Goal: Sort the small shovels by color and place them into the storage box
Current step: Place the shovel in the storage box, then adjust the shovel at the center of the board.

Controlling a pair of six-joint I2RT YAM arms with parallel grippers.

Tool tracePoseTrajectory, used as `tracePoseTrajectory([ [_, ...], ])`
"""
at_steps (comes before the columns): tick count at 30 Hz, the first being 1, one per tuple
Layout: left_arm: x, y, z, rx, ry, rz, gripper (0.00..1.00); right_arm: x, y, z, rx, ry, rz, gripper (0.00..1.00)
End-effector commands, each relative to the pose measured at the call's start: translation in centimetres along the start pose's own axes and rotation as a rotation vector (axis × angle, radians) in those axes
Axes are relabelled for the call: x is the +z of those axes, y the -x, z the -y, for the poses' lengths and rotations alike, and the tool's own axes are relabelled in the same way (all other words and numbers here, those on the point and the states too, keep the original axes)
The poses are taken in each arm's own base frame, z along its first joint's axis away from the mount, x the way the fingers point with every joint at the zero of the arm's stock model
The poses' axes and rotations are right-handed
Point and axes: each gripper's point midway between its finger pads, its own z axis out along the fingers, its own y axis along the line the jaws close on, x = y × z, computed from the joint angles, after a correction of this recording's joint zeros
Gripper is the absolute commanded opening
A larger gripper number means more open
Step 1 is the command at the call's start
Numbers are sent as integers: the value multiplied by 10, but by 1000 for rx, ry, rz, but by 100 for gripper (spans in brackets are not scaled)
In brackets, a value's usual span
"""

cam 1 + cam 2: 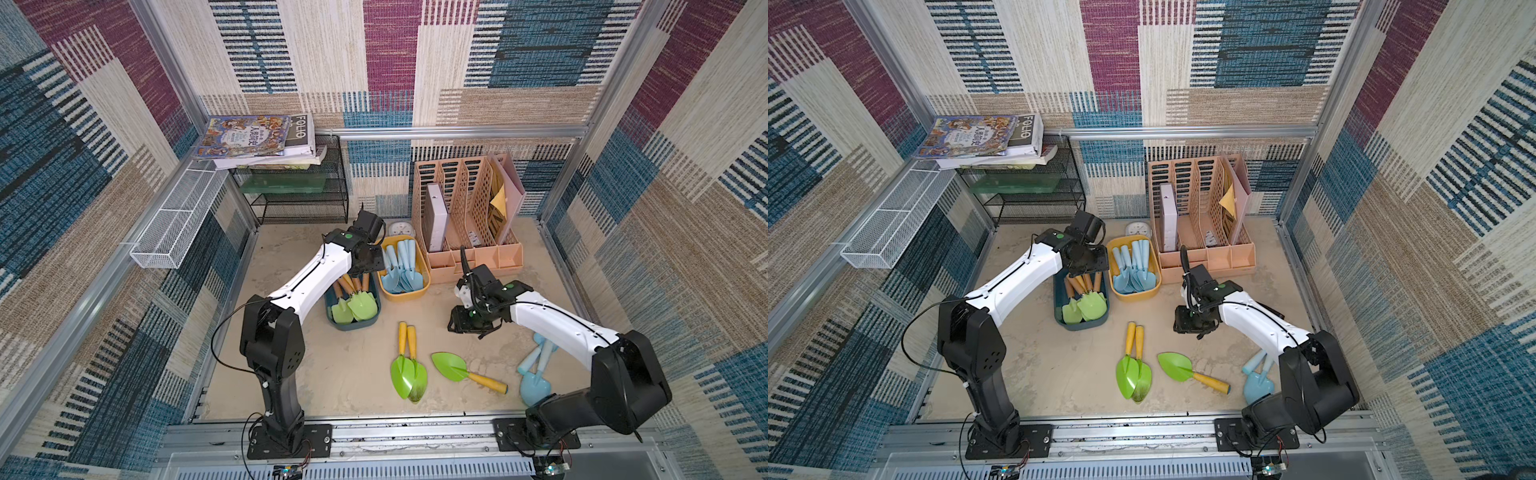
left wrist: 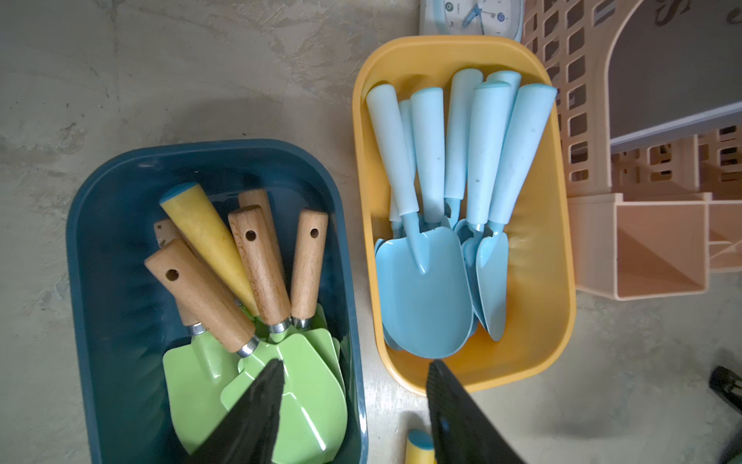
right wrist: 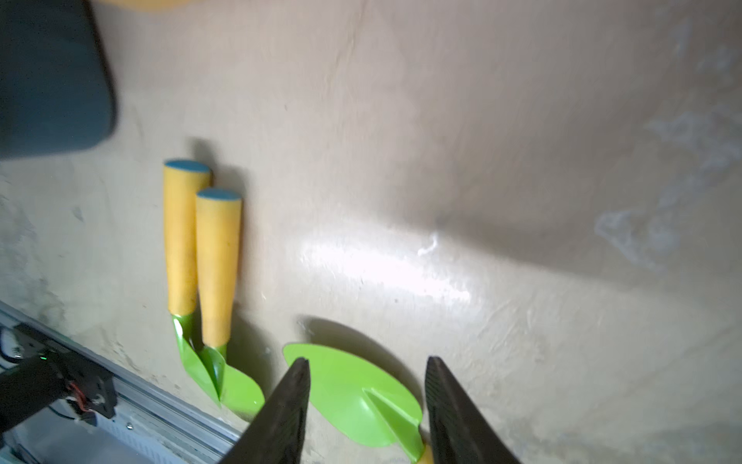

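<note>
1. The green shovels already sorted lie piled in the blue box, handles fanned out, most wooden and one yellow.
2. The pale blue shovels fill the yellow box just beside it.
3. Out on the surface, a pair of yellow-handled green shovels lies side by side, touching. A lone green shovel sits near them.
4. Loose pale blue shovels lie partly hidden under the right arm.
5. The left jaws hang over the blue box, parted about halfway and holding nothing.
6. The right jaws hover above the lone green shovel's blade, parted and empty.
</note>
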Motion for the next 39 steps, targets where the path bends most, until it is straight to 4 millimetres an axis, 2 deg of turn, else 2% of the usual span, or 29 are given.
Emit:
tracePoseTrajectory([
  [1, -3, 8, 1, 6, -6, 34, 59, -5, -49, 21, 48, -205, -139, 49],
  [4, -4, 10, 0, 17, -5, 42, 59, -7, -77, 9, 8, -245, -208, 44],
  [9, 0, 13, 0, 23, -4, 38, 59, 2, -130, -12, -1, -194, -347, 39],
  [12, 1, 16, -3, 25, 0, 39, 59, 7, -156, -3, 60, -206, -387, 39],
  [15, 0, 16, -4, 24, -2, 40, 59, 10, -165, 14, 164, -218, -374, 40],
  [22, 0, 16, -10, 16, 0, 35, 59, 18, -152, 59, 353, -271, -298, 41],
  [26, -3, 14, -6, 18, -23, 26, 59, 22, -122, 73, 381, -259, -220, 41],
  [33, -3, -1, 5, 26, -88, -24, 59, 30, -59, 56, 312, -178, -138, 40],
  [39, -7, -23, 28, 96, -173, -77, 58, 40, -29, 30, 269, -90, -126, 40],
])
